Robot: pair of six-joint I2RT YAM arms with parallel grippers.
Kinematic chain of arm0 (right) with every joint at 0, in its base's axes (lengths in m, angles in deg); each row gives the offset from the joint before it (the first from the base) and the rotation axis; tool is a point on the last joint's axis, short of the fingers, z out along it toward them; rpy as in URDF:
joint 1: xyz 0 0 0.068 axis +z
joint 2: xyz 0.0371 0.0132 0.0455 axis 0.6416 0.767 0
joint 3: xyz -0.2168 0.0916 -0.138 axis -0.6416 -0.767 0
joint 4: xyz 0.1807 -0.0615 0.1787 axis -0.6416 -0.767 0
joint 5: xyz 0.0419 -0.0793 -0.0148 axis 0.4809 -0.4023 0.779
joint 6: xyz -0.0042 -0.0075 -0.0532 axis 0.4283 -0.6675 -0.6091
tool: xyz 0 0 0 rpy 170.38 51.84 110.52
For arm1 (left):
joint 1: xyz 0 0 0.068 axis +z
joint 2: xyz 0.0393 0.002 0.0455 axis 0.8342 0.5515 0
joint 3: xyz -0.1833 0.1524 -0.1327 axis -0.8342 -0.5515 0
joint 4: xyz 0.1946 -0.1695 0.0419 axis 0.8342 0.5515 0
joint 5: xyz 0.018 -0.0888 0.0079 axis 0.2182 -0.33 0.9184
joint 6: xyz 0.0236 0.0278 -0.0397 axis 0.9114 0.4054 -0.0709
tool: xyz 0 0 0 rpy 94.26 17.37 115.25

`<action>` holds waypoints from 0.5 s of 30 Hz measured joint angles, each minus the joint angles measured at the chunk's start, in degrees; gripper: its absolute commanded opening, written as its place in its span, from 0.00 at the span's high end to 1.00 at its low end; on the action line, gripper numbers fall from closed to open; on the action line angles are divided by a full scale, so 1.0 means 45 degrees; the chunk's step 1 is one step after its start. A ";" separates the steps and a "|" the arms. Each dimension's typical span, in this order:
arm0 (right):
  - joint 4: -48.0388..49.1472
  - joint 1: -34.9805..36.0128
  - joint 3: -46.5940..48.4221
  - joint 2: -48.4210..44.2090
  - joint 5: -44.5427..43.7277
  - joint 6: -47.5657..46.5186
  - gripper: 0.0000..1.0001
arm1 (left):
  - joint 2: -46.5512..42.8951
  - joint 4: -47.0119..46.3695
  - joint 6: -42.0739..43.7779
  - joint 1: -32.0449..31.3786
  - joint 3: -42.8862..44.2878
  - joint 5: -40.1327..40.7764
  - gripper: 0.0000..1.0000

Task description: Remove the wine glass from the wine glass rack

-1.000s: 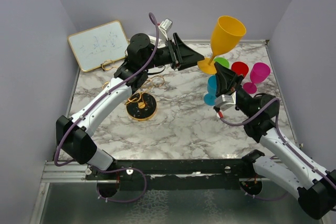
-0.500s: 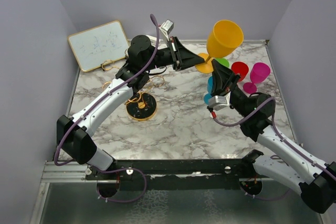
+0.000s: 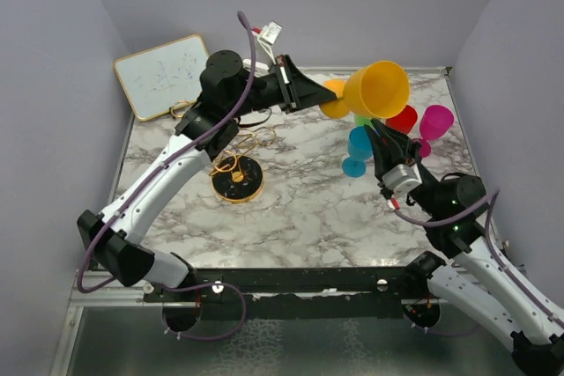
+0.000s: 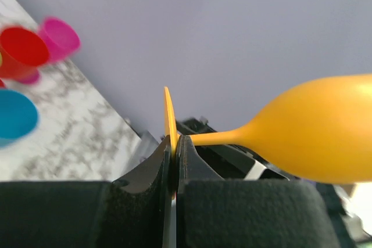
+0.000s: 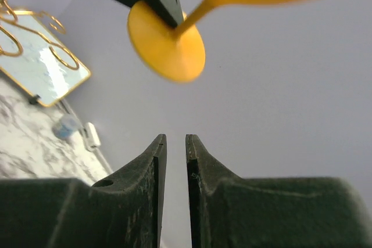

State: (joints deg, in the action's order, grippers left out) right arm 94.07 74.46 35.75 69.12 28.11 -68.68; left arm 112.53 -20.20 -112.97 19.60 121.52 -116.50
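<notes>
Top external view: the left pincer (image 3: 328,97) reaches out over the far part of the white-and-grey marbled tabletop (image 3: 300,195) and is clamped on the flat round foot of the wine glass (image 3: 381,88). The wine glass is smooth, opaque yellow-orange plastic. It is held in the air on its side, its wide mouth turned toward the right, well apart from the wine glass rack (image 3: 236,178). That rack is thin gold wire in curling loops on a round black base, and it stands on the tabletop under the left arm. The right pincer (image 3: 379,136) points upward just below the glass, beside a teal cup (image 3: 359,143), a red cup (image 3: 405,118) and a magenta cup (image 3: 436,121). A gold-framed whiteboard (image 3: 163,75) leans against the far left wall.

Left wrist view: the two black fingers are pressed together on the thin edge of the foot disc. The slim stem runs right from there into the rounded, glossy bowl.

Right wrist view: the matte black fingers stand a narrow slit apart with nothing between them. The foot disc hangs above them, gripped by the other pincer's dark tips.
</notes>
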 measured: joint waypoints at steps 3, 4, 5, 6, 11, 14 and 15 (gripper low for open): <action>-0.1030 0.0005 -0.0015 -0.1190 -0.0389 0.1899 0.80 | -0.0709 0.0695 0.1214 0.0277 0.0617 0.1277 1.00; -0.1307 0.0005 -0.0015 -0.1554 -0.0680 0.2647 0.80 | -0.1001 0.0869 0.1525 0.0350 0.0772 0.1744 1.00; -0.1690 0.0015 0.0024 -0.1914 -0.1209 0.3798 0.82 | -0.1336 0.1117 0.2030 0.0374 0.0962 0.2307 1.00; -0.2123 0.0015 0.0131 -0.2118 -0.1753 0.4828 0.83 | -0.1661 0.1302 0.2390 0.0369 0.1117 0.2730 1.00; -0.6110 0.0000 0.3031 -0.0986 -0.4226 0.9262 0.73 | -0.2822 0.1996 0.4007 0.0345 0.1418 0.4639 1.00; -0.8116 0.0005 0.5265 0.0335 -0.4104 1.0890 0.62 | -0.3118 0.2555 0.4945 0.0345 0.1443 0.5712 1.00; -0.8582 0.0005 0.5843 0.0685 -0.3900 1.1220 0.57 | -0.3177 0.2837 0.5401 0.0345 0.1443 0.6135 1.00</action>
State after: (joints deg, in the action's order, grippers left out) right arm 55.45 74.48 62.04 72.20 10.56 -18.19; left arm 98.23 -7.44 -88.67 21.15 128.02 -88.90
